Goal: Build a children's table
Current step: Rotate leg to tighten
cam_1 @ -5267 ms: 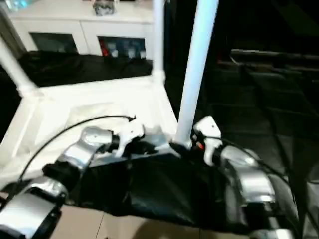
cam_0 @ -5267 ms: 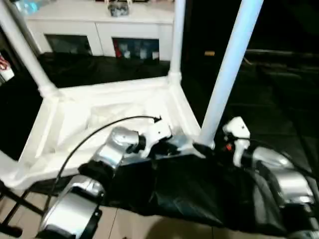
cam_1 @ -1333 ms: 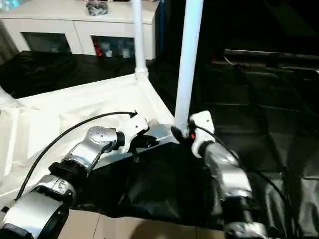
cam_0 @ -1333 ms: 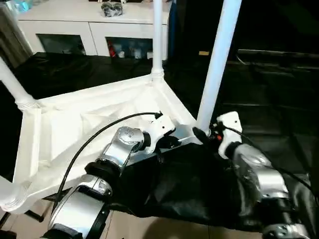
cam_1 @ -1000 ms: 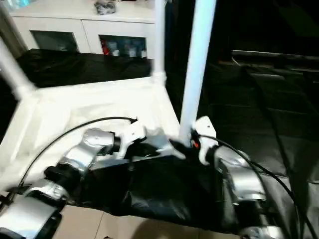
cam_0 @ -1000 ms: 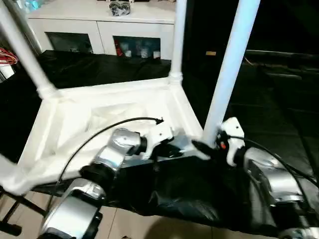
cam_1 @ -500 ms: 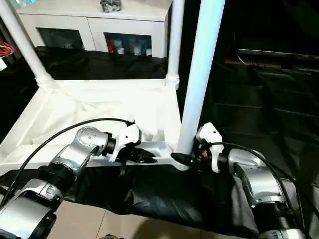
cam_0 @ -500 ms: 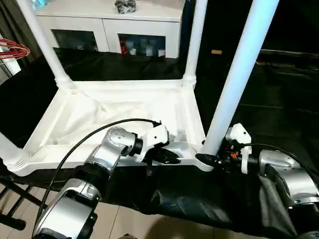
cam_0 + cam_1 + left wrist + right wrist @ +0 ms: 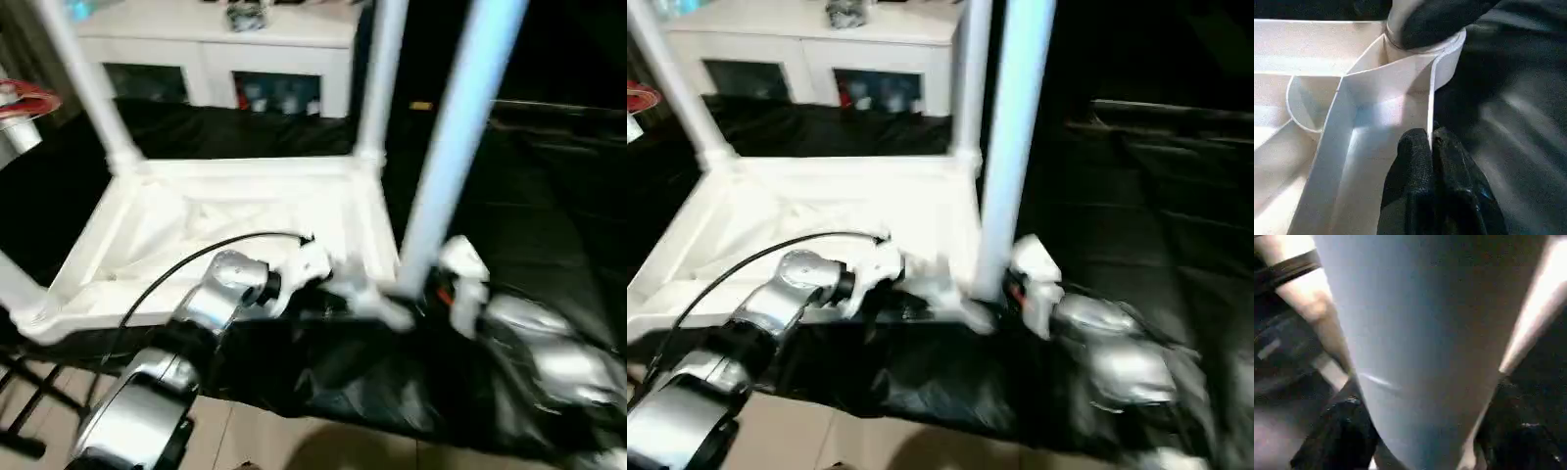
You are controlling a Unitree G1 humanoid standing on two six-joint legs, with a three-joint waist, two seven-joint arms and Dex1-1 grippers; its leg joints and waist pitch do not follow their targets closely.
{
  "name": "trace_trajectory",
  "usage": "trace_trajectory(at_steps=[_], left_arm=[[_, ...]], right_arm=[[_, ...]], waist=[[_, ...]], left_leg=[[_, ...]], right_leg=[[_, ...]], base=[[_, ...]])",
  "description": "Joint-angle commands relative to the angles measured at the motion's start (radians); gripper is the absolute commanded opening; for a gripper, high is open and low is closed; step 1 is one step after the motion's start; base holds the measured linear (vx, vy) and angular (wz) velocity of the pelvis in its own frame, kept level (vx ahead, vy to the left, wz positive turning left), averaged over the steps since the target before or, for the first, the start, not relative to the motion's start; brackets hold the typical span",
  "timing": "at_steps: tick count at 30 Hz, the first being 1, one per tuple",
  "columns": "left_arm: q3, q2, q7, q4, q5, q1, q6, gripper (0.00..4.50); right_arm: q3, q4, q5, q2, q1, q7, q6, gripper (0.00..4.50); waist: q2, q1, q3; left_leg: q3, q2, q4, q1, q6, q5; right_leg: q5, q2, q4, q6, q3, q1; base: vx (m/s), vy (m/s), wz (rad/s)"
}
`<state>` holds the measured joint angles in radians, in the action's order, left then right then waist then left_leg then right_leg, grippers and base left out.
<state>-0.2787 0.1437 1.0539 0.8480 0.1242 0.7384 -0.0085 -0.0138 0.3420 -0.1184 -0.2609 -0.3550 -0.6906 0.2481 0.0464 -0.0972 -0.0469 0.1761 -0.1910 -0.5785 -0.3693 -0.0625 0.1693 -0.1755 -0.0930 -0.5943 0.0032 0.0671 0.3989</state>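
At the near right corner socket of the upturned white plastic table top (image 9: 245, 220), the right gripper (image 9: 1415, 431) straddles the tapered white leg (image 9: 456, 147) while the left gripper (image 9: 1432, 147) pinches the rim shut; a skewed push could jam or tip the leg

White cabinet (image 9: 211, 44) along the far side, two dark shelf openings with small items inside; small dark object (image 9: 245, 14) on its top. Black sheeting (image 9: 549, 196) over the surroundings. Pale tiled floor (image 9: 265, 441) at near edge
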Motion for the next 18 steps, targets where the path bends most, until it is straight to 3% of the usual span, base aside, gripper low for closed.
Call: trace_trajectory(at_steps=[1,4,7,12,13,18], left_arm=[[0.025,-0.061,-0.105,-0.019,-0.016,0.051,0.012,0.0],[0.025,-0.105,-0.164,-0.011,-0.009,0.067,0.034,0.0],[0.019,-0.134,-0.217,-0.003,0.004,0.076,0.046,0.0],[-0.002,-0.144,-0.251,0.01,0.032,0.077,0.025,0.0],[-0.008,-0.139,-0.239,0.004,0.034,0.07,0.021,0.0],[-0.018,-0.108,-0.165,-0.023,0.022,0.041,-0.004,0.0]], right_arm=[[-0.058,0.067,0.021,0.076,0.005,0.086,0.037,2.24],[-0.016,0.123,0.02,0.165,-0.031,0.241,0.054,2.1],[0.019,0.163,0.012,0.238,-0.066,0.347,0.055,2.05],[0.02,0.21,0.039,0.271,-0.099,0.397,-0.004,2.05],[0.019,0.201,0.029,0.271,-0.098,0.376,-0.02,2.58],[0.013,0.141,0.009,0.237,-0.07,0.275,-0.032,3.07]], waist=[[-0.013,0.005,0.058],[-0.014,0.016,0.06],[-0.011,0.021,0.061],[-0.008,0.027,0.064],[-0.009,0.028,0.062],[-0.004,0.03,0.064]], left_leg=[[-0.013,-0.03,0.075,0.016,0.0,0.315],[-0.013,-0.028,0.076,0.008,0.003,0.301],[-0.012,-0.027,0.075,0.009,0.01,0.291],[-0.011,-0.026,0.073,0.008,0.019,0.277],[-0.01,-0.026,0.072,0.007,0.022,0.276],[-0.01,-0.027,0.071,0.005,0.04,0.266]], right_leg=[[-0.384,-0.056,0.091,-0.171,-0.037,-0.039],[-0.331,-0.053,0.085,-0.182,-0.036,-0.044],[-0.304,-0.053,0.084,-0.19,-0.037,-0.045],[-0.24,-0.052,0.08,-0.204,-0.037,-0.046],[-0.238,-0.052,0.08,-0.204,-0.037,-0.047],[-0.2,-0.051,0.078,-0.217,-0.036,-0.051]], base=[[0.0,0.0,0.0],[0.0,0.0,0.0],[0.0,0.0,0.0],[0.0,0.0,0.0],[0.0,0.0,0.0],[0.0,0.0,0.0]])
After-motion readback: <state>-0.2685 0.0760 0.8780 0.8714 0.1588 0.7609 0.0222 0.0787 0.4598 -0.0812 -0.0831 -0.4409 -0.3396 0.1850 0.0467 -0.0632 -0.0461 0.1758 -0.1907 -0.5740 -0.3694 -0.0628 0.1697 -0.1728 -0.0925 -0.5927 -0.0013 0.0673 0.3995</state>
